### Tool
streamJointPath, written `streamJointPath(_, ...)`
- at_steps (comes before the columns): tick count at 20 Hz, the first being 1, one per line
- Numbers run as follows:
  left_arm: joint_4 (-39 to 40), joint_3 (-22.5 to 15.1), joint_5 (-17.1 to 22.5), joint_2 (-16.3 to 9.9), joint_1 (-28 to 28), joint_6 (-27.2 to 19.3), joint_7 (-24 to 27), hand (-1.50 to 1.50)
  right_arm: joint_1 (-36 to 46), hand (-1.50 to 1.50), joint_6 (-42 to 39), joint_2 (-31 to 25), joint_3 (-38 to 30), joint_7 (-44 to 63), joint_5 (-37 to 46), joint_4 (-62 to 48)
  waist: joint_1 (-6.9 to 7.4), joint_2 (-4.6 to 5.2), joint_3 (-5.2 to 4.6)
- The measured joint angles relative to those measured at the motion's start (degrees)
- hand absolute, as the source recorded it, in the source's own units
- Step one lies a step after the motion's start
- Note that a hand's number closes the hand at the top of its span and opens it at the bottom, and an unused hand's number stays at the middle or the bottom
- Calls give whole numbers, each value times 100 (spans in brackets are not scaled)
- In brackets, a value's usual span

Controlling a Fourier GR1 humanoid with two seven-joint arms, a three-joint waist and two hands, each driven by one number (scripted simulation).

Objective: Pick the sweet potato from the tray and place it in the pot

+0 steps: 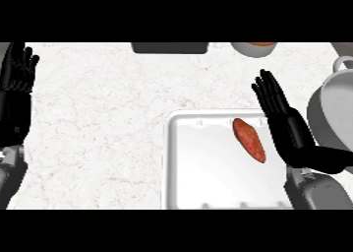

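An orange-brown sweet potato (249, 140) lies lengthwise on the white tray (200, 167), near the tray's right side. My right hand (288, 125) hovers just right of it over the tray's right rim, open with straight fingers pointing away from me. The grey pot (338, 110) stands at the counter's right edge, cut off by the view, right beside that hand. Along the view's left edge my left hand (13, 81) rests open, fingers up, far from the tray.
A dark rectangular object (169, 47) sits at the counter's far edge. A pale bowl with something orange inside (255, 48) stands to its right. The white marble counter (99, 128) stretches between the left hand and the tray.
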State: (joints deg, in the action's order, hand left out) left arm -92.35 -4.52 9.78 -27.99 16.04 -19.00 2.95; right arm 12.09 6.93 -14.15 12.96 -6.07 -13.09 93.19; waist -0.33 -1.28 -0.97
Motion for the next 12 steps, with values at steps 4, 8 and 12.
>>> streamJointPath(4, 167, 10, 144, 189, -3, 56, -87, 0, 578, 150, -996, -354, -214, -245, -386, -639, 142, 137, 69)
streamJointPath(8, 276, -111, 348, 403, -87, 108, -377, 0, 1186, -150, -1904, -1126, -134, -615, -12, -974, 378, 236, 77)
streamJointPath(12, 303, -207, 523, 560, -121, 165, -665, 0, 1452, -150, -2607, -1409, -296, -1701, 139, -2140, 492, 311, 116)
